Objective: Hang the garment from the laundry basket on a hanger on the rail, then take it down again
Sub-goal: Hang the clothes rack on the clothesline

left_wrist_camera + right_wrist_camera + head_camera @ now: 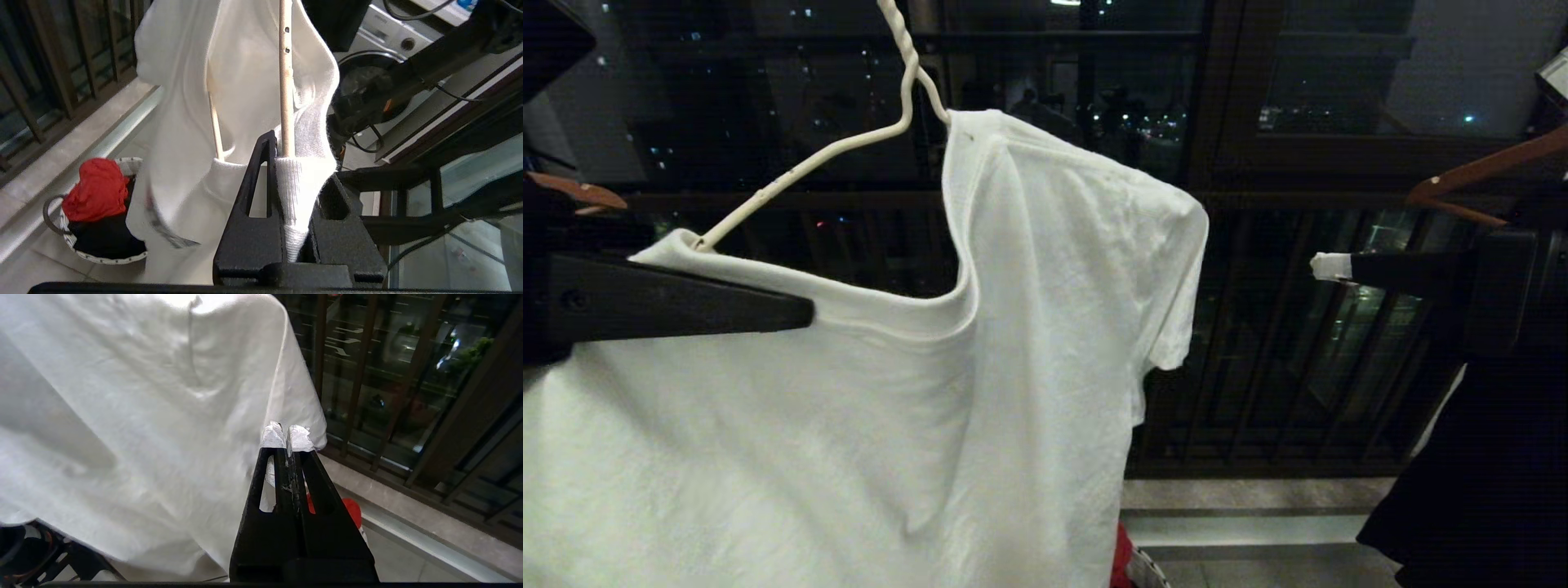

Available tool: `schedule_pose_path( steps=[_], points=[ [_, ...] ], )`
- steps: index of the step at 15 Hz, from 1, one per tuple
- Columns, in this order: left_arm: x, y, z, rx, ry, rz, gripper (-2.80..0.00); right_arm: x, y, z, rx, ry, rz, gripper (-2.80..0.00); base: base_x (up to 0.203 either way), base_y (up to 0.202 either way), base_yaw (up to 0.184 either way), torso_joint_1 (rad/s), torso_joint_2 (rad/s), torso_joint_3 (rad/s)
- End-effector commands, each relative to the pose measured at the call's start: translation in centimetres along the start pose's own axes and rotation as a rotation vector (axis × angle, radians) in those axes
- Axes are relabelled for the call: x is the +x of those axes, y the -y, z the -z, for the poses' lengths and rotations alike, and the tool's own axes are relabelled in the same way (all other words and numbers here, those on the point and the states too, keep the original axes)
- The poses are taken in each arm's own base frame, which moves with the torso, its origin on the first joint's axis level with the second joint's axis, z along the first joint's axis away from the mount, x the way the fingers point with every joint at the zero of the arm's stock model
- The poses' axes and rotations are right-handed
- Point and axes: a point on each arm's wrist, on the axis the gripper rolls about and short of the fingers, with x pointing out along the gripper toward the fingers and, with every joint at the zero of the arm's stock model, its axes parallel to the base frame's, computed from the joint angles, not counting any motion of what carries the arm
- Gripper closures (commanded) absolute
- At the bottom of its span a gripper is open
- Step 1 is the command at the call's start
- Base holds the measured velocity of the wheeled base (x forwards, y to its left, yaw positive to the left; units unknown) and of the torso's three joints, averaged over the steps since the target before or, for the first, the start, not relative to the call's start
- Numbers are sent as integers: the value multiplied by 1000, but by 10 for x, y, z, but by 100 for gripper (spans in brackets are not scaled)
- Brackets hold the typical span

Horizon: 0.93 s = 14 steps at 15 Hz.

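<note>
The white T-shirt (1029, 327) hangs half-dressed on the white wire hanger (849, 143): one shoulder is draped over the hanger arm on the robot's right, while the other hanger arm runs bare down to the neckline, where its end disappears into the ribbed collar. There the left pincer (292, 212) is clamped on the T-shirt's collar, its black jaws nearly together with the ribbed fabric pinched between them, right beside the hanger wire. The hanger's twisted neck rises out of the top of the head view, so what it hangs from cannot be seen. The right pincer (1331, 267) is held out level to the right of the T-shirt's sleeve, apart from it, its white-taped tips pressed together on nothing. Between sleeve and right pincer there is open air in front of the dark balcony railing (1298, 343). Below, on the tiled floor beside the sill, stands the laundry basket (67, 237) holding a red cloth (98, 190) and a black garment (106, 239). Orange-brown hangers (1478, 175) show at the right edge.
</note>
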Motion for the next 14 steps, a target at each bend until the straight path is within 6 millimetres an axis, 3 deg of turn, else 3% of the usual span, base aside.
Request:
schedule_pose_path(
  steps=[1, 8, 14],
  points=[
    [-2, 6, 1, 11, 4, 8, 0, 0, 0, 0, 1, -2, -1, 0, 0, 0, 0, 267, -593, -320],
    [-3, 7, 1, 16, 7, 8, 0, -9, -2, 1, -15, 15, -8, 0, 0, 0, 0, 217, -466, -253],
    [14, 16, 1, -20, -34, -43, 0, -13, -3, -4, -18, 62, -15, 0, 0, 0, 0, 9, -14, -7]
  ],
)
